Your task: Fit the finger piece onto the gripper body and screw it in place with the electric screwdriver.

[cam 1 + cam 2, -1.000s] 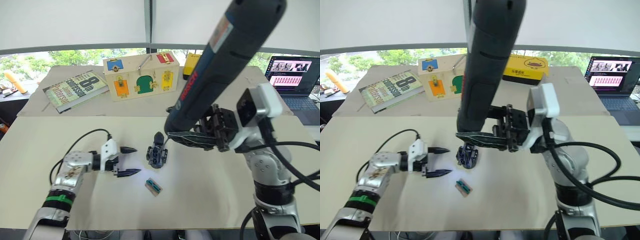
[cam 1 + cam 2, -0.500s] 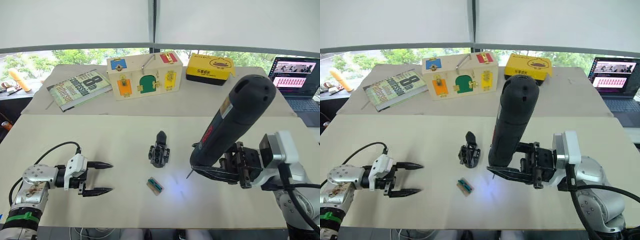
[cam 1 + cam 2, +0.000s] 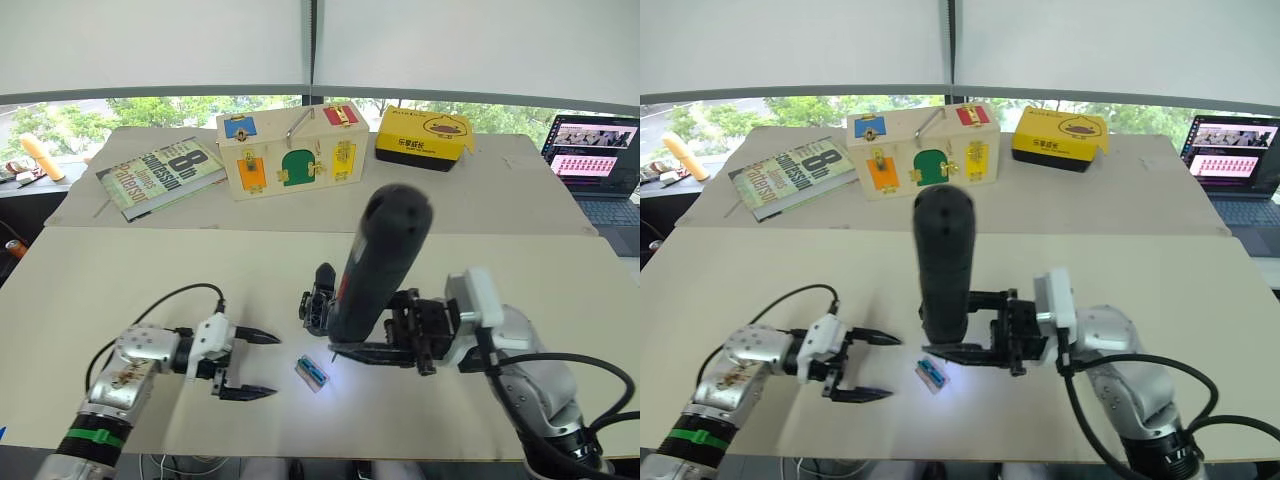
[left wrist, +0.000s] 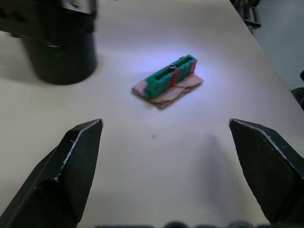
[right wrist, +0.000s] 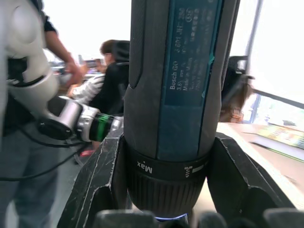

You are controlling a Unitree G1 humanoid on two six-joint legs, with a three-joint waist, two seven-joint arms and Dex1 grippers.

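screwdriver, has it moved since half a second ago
Yes. The right gripper has carried the screwdriver toward the robot's left, so it now stands right beside the black gripper body, its light falling by the small green block.

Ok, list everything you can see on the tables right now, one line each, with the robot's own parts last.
electric screwdriver: 1, dark navy-black, upright in the right gripper, lit tip over the near table
gripper body: 1, black, mid near table, partly behind the screwdriver
small block: 1, green and tan, near table, between the grippers
book: 1, far table, left
wooden latch box: 1, pale wood with coloured doors, far table, centre
yellow box: 1, far table, right of centre
laptop: 1, open, far right
left gripper: 1, black fingers, open, empty
right gripper: 1, black, shut on the screwdriver
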